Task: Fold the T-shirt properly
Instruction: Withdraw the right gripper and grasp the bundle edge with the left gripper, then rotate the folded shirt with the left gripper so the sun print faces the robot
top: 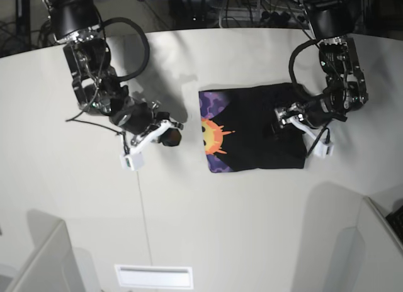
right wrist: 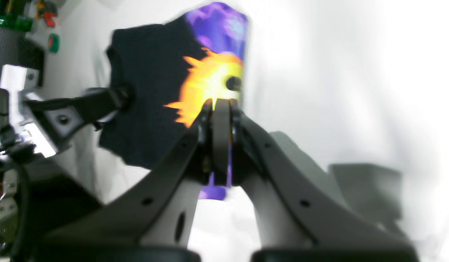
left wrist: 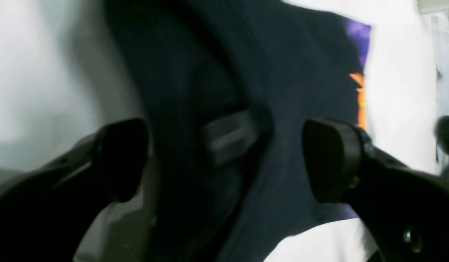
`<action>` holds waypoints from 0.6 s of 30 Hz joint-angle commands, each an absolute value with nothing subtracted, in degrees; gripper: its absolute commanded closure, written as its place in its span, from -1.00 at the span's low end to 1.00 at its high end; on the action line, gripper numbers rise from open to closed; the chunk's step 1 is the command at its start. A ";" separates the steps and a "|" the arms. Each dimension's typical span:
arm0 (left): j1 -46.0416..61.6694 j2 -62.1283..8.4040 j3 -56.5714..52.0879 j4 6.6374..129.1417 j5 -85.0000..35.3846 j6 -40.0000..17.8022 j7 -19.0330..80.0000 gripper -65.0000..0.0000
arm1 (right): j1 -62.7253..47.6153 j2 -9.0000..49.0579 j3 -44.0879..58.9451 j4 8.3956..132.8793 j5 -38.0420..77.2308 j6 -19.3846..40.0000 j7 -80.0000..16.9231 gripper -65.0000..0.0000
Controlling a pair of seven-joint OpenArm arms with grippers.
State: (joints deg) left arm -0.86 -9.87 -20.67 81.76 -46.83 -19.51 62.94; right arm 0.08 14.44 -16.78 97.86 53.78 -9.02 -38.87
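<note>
Folded T-shirt (top: pixel 255 128) lies on the white table (top: pixel 201 210), long side left to right.
Print faces the closed, empty right gripper (top: pixel 169 132); the open left gripper (top: pixel 281 117) hovers over the plain end.

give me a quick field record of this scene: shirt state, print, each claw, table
shirt: T-shirt, folded to a rectangle, flat on table
print: sun face and purple strip showing along one edge
left claw: open, over the shirt's plain black side
right claw: shut, holds nothing, off the shirt beside the print edge
</note>
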 commanded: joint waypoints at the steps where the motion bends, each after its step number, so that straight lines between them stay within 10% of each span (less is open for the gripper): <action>1: -1.45 -10.24 -19.65 81.80 -47.25 -19.30 62.02 -1.00 | 0.31 14.81 -15.78 98.95 54.55 -8.48 -37.58 1.00; 8: -1.36 -10.33 -16.31 77.76 -47.25 -19.21 60.62 -0.94 | -2.95 15.25 -10.42 98.95 54.55 -8.40 -37.49 1.00; 18: -1.36 -11.91 -15.25 75.30 -47.16 -19.21 59.38 0.38 | -6.29 15.34 -3.91 98.95 54.55 -8.40 -37.49 1.00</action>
State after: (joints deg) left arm -1.39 -11.38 -15.25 74.98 -48.45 -19.70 57.58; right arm -6.94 15.05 -4.19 97.89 53.80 -9.02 -38.37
